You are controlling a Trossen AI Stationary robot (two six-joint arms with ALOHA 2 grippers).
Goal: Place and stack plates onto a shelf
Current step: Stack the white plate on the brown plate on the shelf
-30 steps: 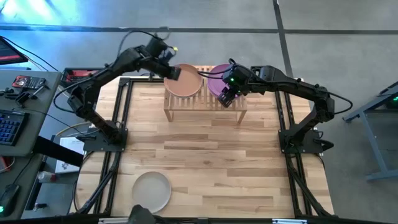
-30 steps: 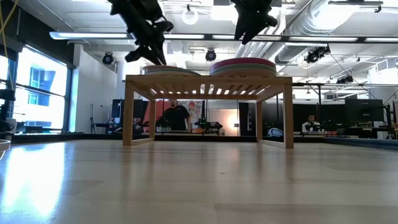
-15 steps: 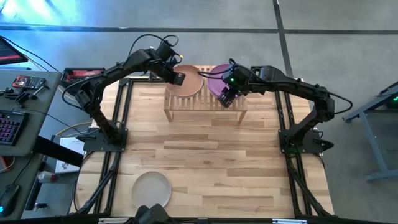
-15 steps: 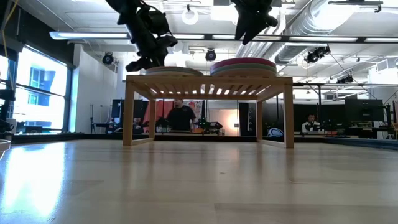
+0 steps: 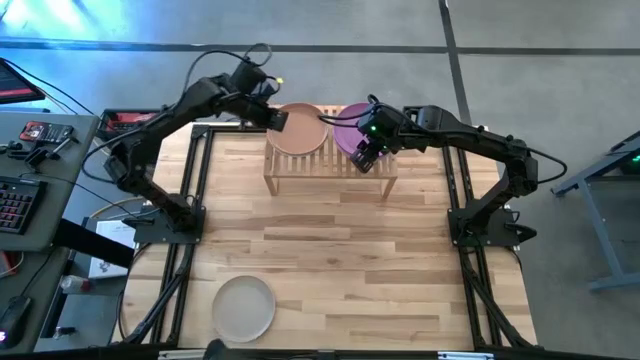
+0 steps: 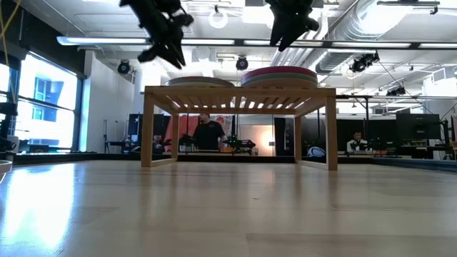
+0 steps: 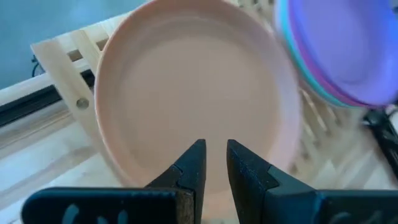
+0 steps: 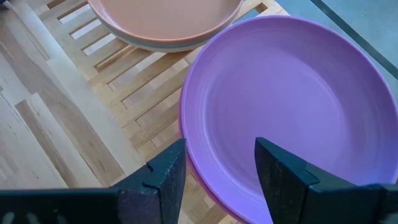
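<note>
The light-wood shelf point(image 5: 330, 165) stands at the far middle of the table. On its left half rests a stack topped by a peach plate point(image 5: 297, 128). On its right half rests a stack topped by a purple plate point(image 5: 352, 122), with green and magenta rims below it point(image 6: 280, 73). A beige plate point(image 5: 243, 307) lies flat near the table's near left corner. My left gripper point(image 5: 275, 119) hovers above the peach plate's left rim point(image 7: 193, 93), its fingers a narrow gap apart and empty. My right gripper point(image 5: 362, 158) hangs open over the near rim of the purple plate point(image 8: 292, 106).
The shelf's slats point(image 8: 106, 68) show bare between and in front of the two stacks. A wide stretch of bare wood tabletop point(image 5: 330, 250) lies between the shelf and the beige plate. People and desks show in the room behind the table point(image 6: 207, 132).
My left gripper dipped toward the left rim of the peach plate, then rose again and drew back toward the table's left and far side. The plates and my right gripper have stayed where they were.
</note>
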